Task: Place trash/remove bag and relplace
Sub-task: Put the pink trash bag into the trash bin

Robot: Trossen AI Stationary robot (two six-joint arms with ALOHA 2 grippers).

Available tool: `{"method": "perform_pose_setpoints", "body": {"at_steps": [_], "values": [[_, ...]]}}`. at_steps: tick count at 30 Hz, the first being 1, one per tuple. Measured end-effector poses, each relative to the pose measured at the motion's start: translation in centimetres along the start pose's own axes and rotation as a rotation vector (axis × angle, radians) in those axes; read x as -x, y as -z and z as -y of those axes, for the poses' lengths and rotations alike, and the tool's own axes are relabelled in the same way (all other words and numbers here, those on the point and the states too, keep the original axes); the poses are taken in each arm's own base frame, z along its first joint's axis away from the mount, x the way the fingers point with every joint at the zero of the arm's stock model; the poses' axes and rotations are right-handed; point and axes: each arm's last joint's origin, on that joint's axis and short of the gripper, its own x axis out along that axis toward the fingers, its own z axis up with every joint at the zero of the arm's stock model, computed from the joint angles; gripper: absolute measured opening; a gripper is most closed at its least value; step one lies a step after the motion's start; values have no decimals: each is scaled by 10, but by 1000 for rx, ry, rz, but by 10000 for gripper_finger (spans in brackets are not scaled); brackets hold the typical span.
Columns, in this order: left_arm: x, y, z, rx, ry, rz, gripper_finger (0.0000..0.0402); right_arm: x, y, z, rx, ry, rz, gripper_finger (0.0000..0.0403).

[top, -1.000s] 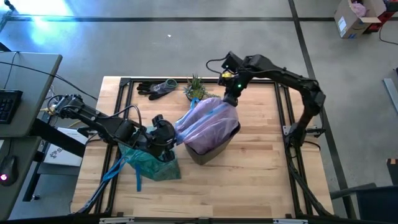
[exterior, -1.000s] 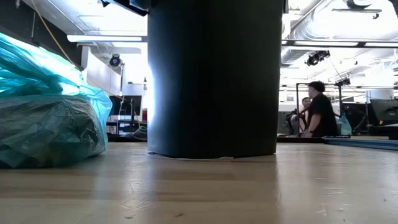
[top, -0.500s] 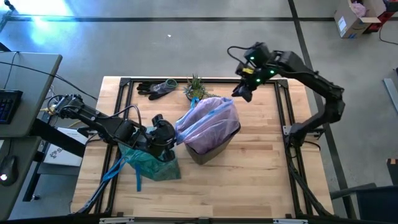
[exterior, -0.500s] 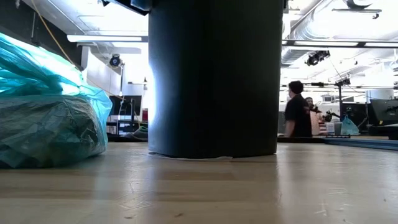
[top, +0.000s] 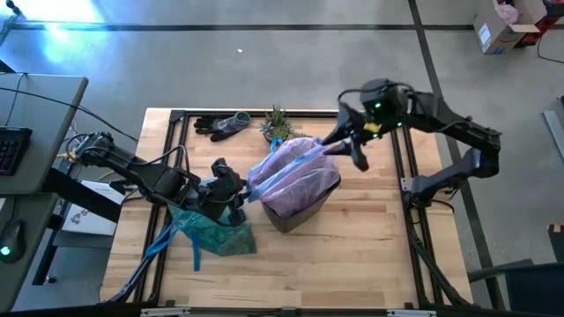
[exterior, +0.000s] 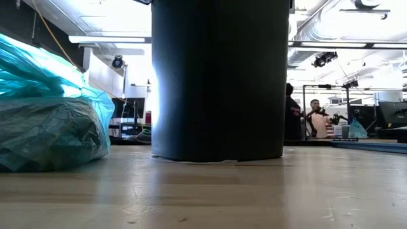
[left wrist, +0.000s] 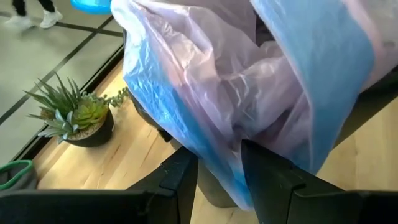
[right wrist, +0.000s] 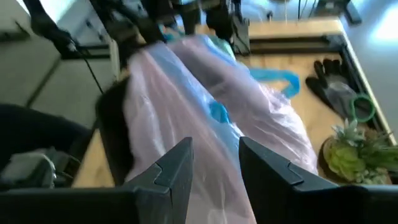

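Your left fingers are part open around the pink bag's edge; right fingers are now part open at its stretched edge, having swung away from the plant and gloves.

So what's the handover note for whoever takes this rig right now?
Left gripper: jaws part open at the left edge of the pink bag.
Right gripper: at the bag's right edge; jaws part open.
Pink bag is draped over the dark bin, not seated around the rim.
Teal bag is out, bunched on the table front left.
No loose trash visible.
Left to do: spread the pink bag over the rim.
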Motion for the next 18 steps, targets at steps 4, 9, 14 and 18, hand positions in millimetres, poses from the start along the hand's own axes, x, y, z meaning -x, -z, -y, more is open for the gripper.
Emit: {"method": "perform_pose_setpoints", "body": {"at_steps": [4, 9, 14, 18], "values": [[0, 0, 0, 3, 10, -2, 108, -23, 3, 6, 14, 9, -81, 118], [0, 0, 1, 11, 29, -13, 108, -42, 9, 18, -18, 5, -160, 118], [0, 0, 1, 19, 35, -16, 108, -52, 14, 20, -40, -53, -214, 118], [0, 0, 1, 18, 35, -17, 108, -56, 19, 16, -58, -78, -274, 113]]}}
